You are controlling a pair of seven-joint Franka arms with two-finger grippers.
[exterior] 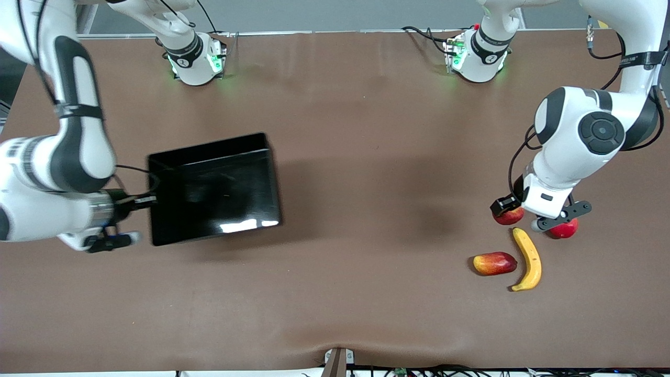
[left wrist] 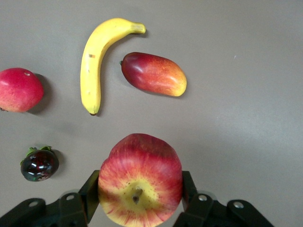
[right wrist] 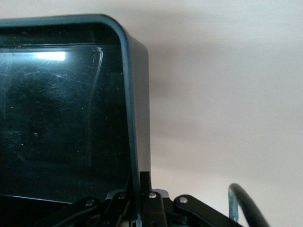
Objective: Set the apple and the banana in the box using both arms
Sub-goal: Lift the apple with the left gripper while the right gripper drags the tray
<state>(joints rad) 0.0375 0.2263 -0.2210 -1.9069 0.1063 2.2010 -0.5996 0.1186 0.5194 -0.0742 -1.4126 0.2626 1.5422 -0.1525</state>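
The apple (exterior: 509, 215) (left wrist: 139, 182), red with a yellow stem dimple, sits between the fingers of my left gripper (exterior: 515, 212) (left wrist: 140, 183), which is shut on it at the left arm's end of the table. The yellow banana (exterior: 527, 259) (left wrist: 97, 61) lies on the table just nearer the front camera than the apple. The glossy black box (exterior: 212, 188) (right wrist: 61, 118) is toward the right arm's end. My right gripper (exterior: 149, 199) (right wrist: 142, 184) is shut on the box's side wall, one finger inside and one outside.
A red-and-yellow mango-like fruit (exterior: 494, 263) (left wrist: 154, 74) lies beside the banana's inner curve. A plain red round fruit (exterior: 564, 229) (left wrist: 19, 90) sits beside the left hand. A small dark fruit with a green cap (left wrist: 39, 164) lies close by. Brown table (exterior: 366, 157) stretches between box and fruits.
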